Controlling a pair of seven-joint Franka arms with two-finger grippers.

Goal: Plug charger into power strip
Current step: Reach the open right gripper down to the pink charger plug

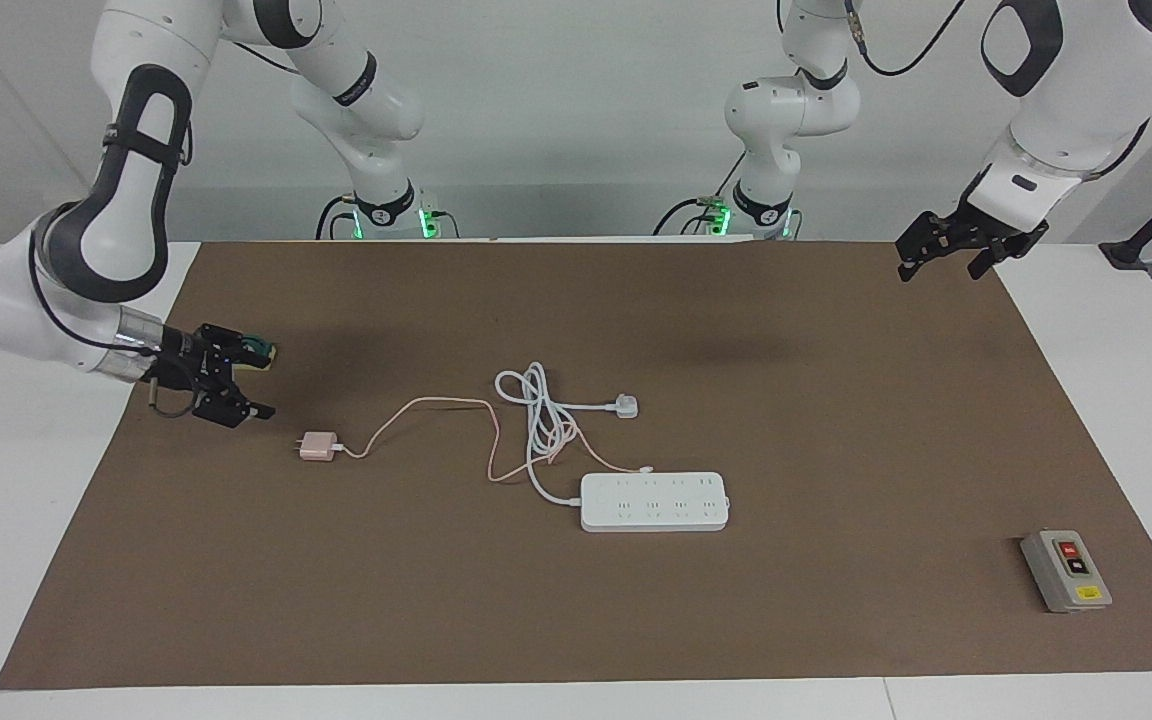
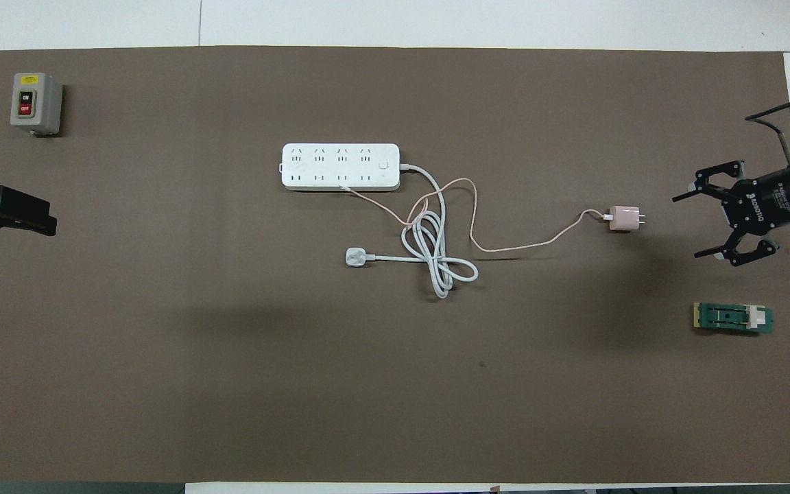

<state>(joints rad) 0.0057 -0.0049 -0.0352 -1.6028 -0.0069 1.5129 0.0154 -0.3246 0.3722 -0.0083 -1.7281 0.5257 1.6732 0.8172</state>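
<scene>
- The charger (image 1: 316, 446) lay flat on the brown mat (image 1: 836, 400), toward the right arm's end of the table, its prongs pointing at that end and its thin pink cable (image 1: 436, 404) trailing off toward the middle.
- The power strip (image 1: 654, 501) lay near the mat's middle, well apart from the charger and a little farther from the robots, its thick white cord (image 1: 539, 415) coiled beside it and crossing the pink cable; no socket had anything in it.
- The right gripper (image 1: 241, 380) hung low just beside the charger's prong end, jaws spread wide and empty, not touching it.
- Judged from this, the step in hand was the approach to pick up the charger; the next move called for straddling the small cube and pinching its body, not the prongs.
- The tangled cables might drag when it was lifted.
- The left gripper (image 1: 946, 255) waited over the mat's edge at the left arm's end, jaws spread and empty.
- Readable writing: "ROBOTIQ" on the right gripper in the overhead view; "ON" and "OFF" on the grey switch box (image 2: 36, 103).
- A green block (image 2: 733, 318) lay nearer the robots than the charger.
</scene>
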